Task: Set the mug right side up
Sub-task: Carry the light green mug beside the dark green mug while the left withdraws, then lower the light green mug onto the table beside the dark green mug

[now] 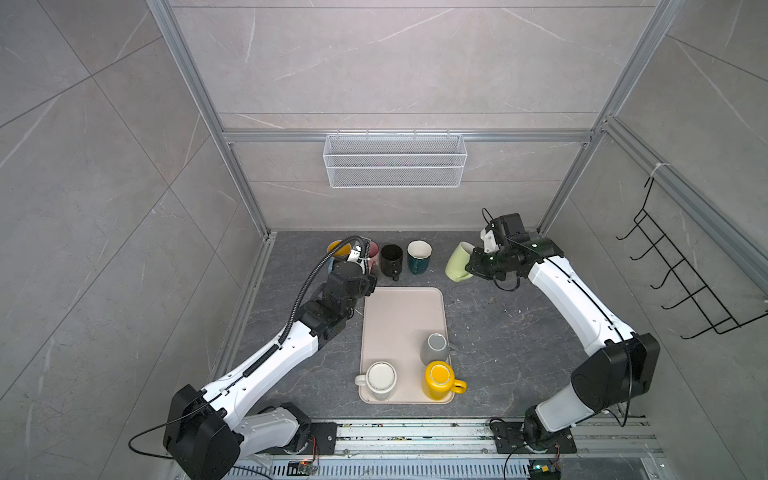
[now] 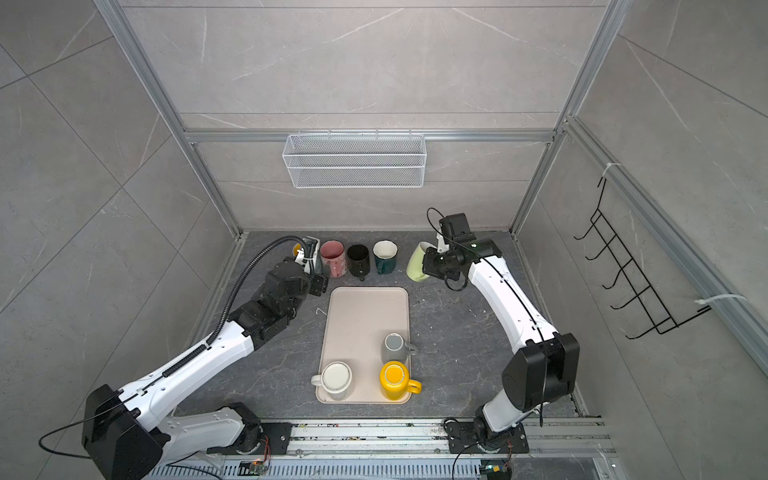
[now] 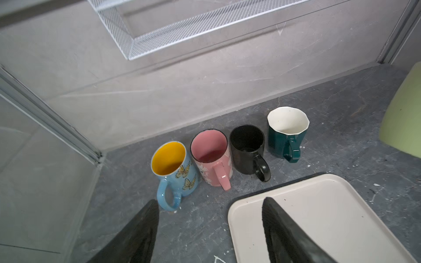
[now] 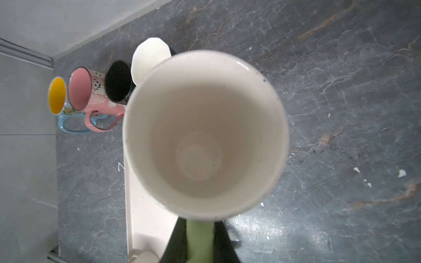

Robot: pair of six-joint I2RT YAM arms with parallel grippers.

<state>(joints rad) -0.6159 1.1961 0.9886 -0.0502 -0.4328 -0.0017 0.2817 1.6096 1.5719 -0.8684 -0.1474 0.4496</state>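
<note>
The green mug (image 1: pixel 456 262) is tilting sideways just beyond the tray's (image 1: pixel 399 316) far right corner, with the right hand (image 1: pixel 473 266) grasping its handle. The left hand (image 3: pixel 209 203) is hovering released at the tray's far left corner, fingers (image 3: pixel 141 227) spreading apart.

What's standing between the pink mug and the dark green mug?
The black mug, upright, stands between the pink mug and the dark green mug; the left wrist view shows it best.
</note>
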